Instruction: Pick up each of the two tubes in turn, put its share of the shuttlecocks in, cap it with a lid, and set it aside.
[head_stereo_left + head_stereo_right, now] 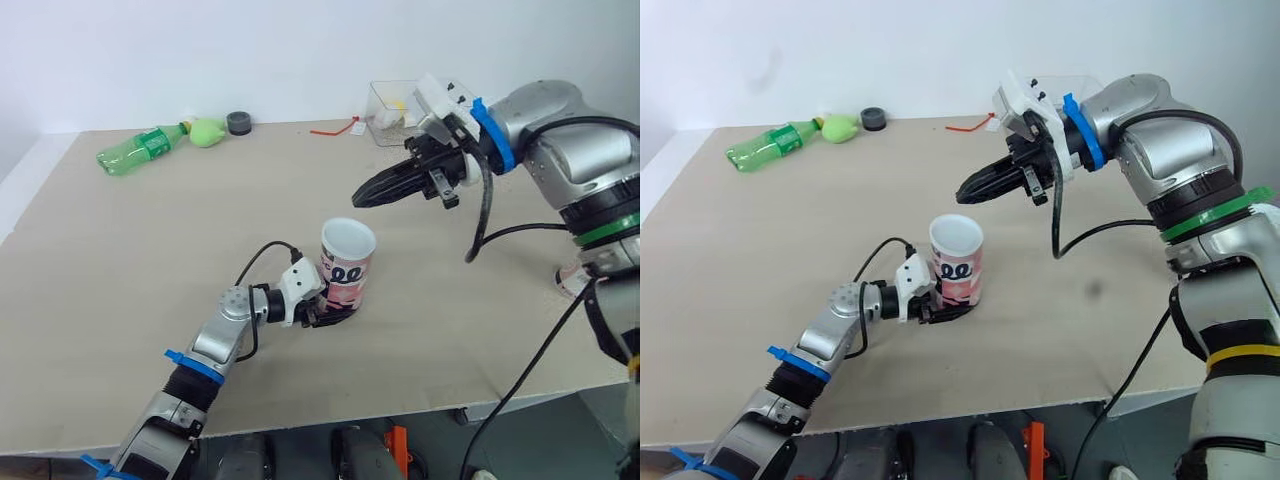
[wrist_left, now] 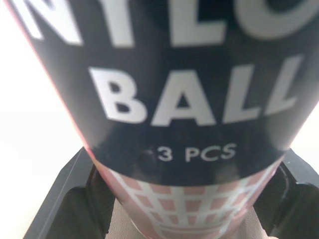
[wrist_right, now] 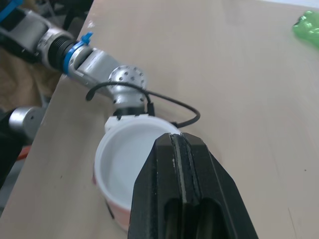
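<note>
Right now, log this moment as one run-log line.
left gripper: shut on tube | tube: upright on table, capped | right gripper: shut, in the air near tube

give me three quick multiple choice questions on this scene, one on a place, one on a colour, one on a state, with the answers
1. Where is the green bottle?
A. lying on its side near the far left corner of the table
B. standing upright at the near edge
C. hanging off the right edge

2. What colour is the lid of the tube?
A. white
B. yellow
C. black

3. What state is the tube in?
A. open, with no lid
B. upright and capped, gripped low down by the left gripper
C. lying on its side, untouched

Answers:
1 A, the bottle lies flat at the far left, well away from both arms.
2 A, the right wrist view looks down onto a plain white lid.
3 B, a lid sits on top and the black fingers close on its base.
</note>
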